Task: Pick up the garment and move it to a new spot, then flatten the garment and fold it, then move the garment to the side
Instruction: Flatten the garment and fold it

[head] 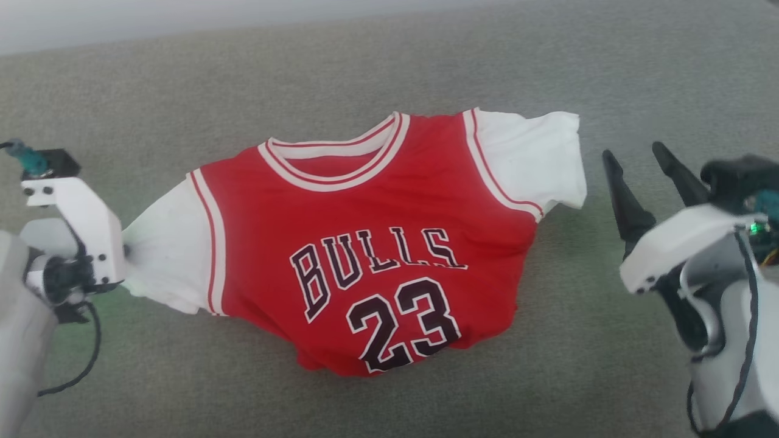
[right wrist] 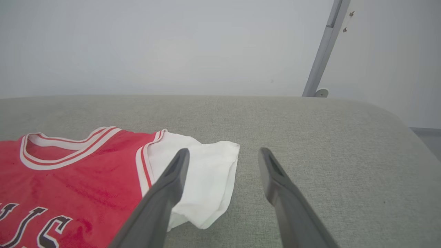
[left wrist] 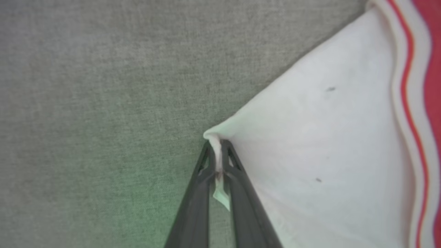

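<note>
Left claw (left wrist: 217, 146) is clamped on the edge of one white short sleeve (left wrist: 327, 137) of a red jersey shirt (head: 365, 219) with black "BULLS 23" lettering. The shirt lies lettering up at the middle of a grey fabric-covered counter (head: 182, 91), its lower hem bunched. Right claw (head: 636, 158), its dark fingers spread wide and empty, hangs just beside the opposite white sleeve (head: 535, 158), apart from it.

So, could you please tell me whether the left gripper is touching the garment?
Touching. The left wrist view shows the left gripper closed on the garment, with the white sleeve's corner pinched between its fingers.
</note>
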Robot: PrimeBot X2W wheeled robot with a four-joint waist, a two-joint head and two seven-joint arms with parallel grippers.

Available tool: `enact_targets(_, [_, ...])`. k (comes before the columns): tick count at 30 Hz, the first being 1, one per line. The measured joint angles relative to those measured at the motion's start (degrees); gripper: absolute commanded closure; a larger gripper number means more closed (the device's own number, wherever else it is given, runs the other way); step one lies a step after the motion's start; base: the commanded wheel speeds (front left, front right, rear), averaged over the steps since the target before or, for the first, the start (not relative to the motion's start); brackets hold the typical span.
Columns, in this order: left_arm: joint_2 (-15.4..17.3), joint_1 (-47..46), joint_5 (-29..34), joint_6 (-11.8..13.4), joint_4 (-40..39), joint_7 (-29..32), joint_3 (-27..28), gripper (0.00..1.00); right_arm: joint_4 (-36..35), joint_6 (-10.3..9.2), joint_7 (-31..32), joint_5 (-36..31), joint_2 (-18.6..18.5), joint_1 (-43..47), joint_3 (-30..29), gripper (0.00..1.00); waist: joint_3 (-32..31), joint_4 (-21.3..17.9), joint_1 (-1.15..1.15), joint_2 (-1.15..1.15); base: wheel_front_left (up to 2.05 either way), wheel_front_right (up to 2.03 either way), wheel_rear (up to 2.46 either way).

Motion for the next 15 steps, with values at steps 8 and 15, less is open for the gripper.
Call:
enact_targets(8, [-3.28, -3.67, 0.46, -1.53, 1.11, -1.81, -1.66, 1.00, 8.95, 0.00, 8.77, 3.33, -4.50, -10.43, 1.43, 0.00, 1.95, 3.78, 0.00, 0.00, 0.00, 0.00, 0.00])
enact_targets(15, [-5.70, -6.52, 0.80, -3.18, 2.20, -3.67, -3.12, 1.00, 17.56, 0.00, 16.45, 5.20, -8.48, -17.29, 2.26, 0.00, 3.93, 7.46, 0.00, 0.00, 0.00, 0.00, 0.00])
